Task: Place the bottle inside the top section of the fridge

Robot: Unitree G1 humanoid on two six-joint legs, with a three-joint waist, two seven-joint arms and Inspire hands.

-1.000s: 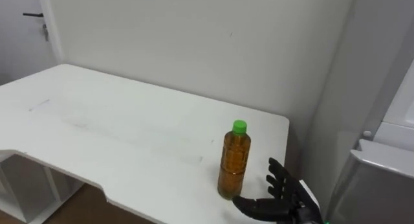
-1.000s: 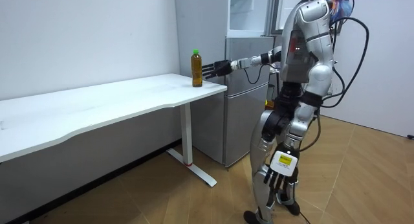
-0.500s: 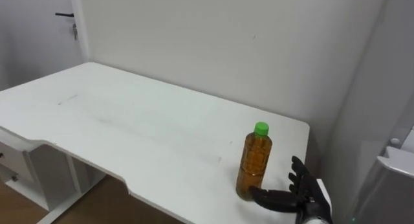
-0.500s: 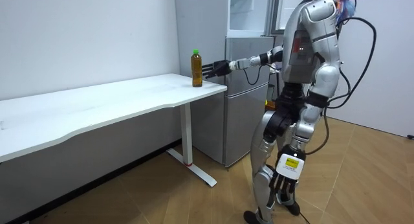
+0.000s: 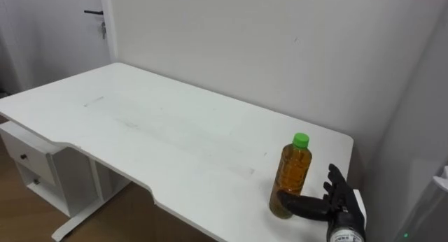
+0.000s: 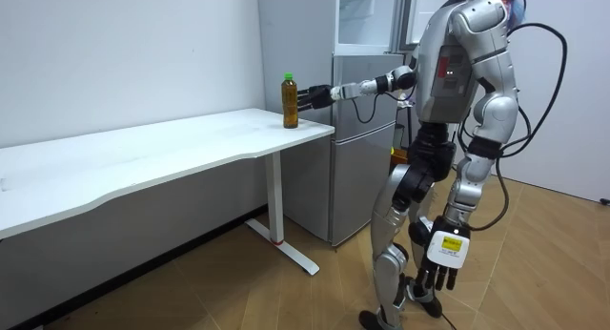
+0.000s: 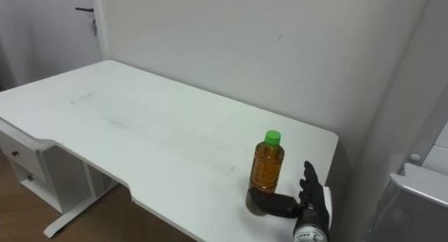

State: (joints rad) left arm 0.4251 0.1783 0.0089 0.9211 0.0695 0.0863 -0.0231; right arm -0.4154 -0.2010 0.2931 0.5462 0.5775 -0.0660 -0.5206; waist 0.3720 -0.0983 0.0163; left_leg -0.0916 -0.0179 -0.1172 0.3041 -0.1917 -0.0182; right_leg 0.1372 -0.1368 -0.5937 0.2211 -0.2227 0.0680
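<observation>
Over at the right-hand corner of the white desk, the green-capped bottle stands upright with the robot's right hand beside it, fingers spread and unclenched, thumb touching its base, while the left hand dangles relaxed by its leg.

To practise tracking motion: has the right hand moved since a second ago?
Yes. In the room view the right hand has closed in on the standing bottle, toward the room view's left.
</observation>
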